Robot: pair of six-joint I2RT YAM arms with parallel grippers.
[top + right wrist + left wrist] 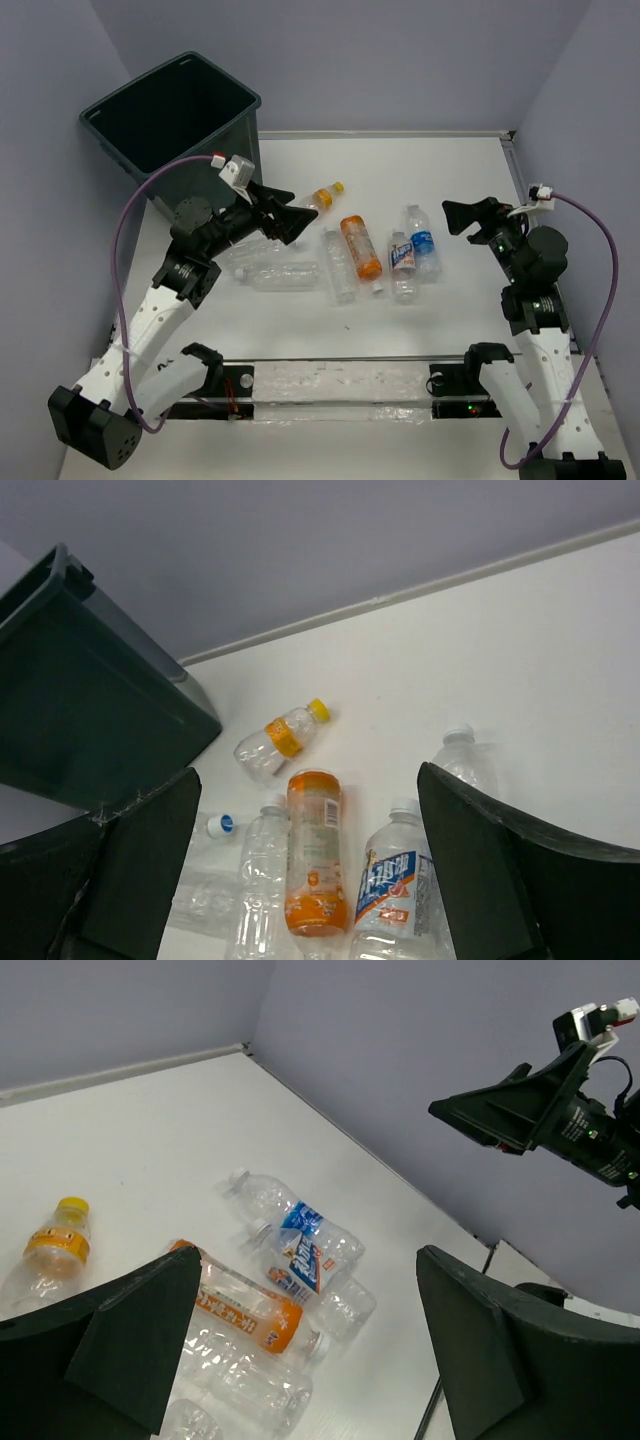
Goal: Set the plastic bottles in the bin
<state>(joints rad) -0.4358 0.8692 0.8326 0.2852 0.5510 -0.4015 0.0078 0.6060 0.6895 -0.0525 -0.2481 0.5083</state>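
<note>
White tabletop point(470, 170) under lavender walls point(400, 60) carries the plastic bottles point(339, 265), lying in a loose cluster at its middle: an orange bottle point(360, 246), a small yellow-capped bottle point(322, 196), two blue-labelled bottles point(403, 255) side by side, and several clear ones. One clear bottle point(243, 262) is half hidden beneath the left arm point(200, 250), its cap end hard to make out. Darkness fills the bin point(240, 135) at the far left corner, so its inside cannot be read. The left gripper point(295, 212) hangs spread wide over the cluster's left side, just beside the yellow-capped bottle, pinching nothing. The right gripper point(462, 217), also spread and empty, hovers just right of the blue-labelled bottles
</note>
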